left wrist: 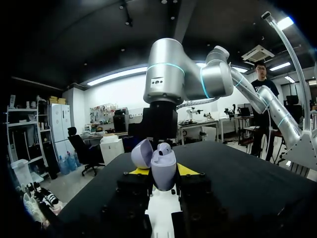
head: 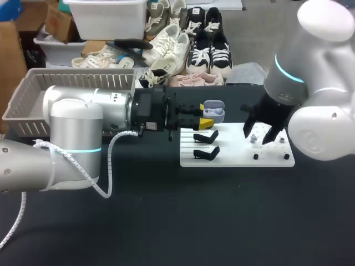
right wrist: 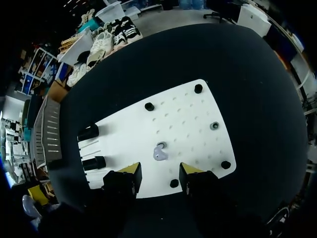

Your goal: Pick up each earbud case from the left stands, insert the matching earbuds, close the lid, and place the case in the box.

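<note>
My left gripper (head: 203, 114) clamps the open earbud case (head: 214, 111), upper middle of the head view, lid up and held steady for loading. My right gripper (right wrist: 157, 173) hangs over the white board (right wrist: 188, 119), jaws wide, earbud (right wrist: 159, 151) just ahead of the fingers - likely my next pick.

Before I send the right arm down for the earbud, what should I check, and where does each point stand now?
1. earbud case gripped between left jaws: ok.
2. lid of the case open: ok.
3. right jaws open: ok.
4. earbud free on the white board, just ahead of right jaws: ok.
5. Empty slot in the case facing the right arm: cannot tell.
</note>
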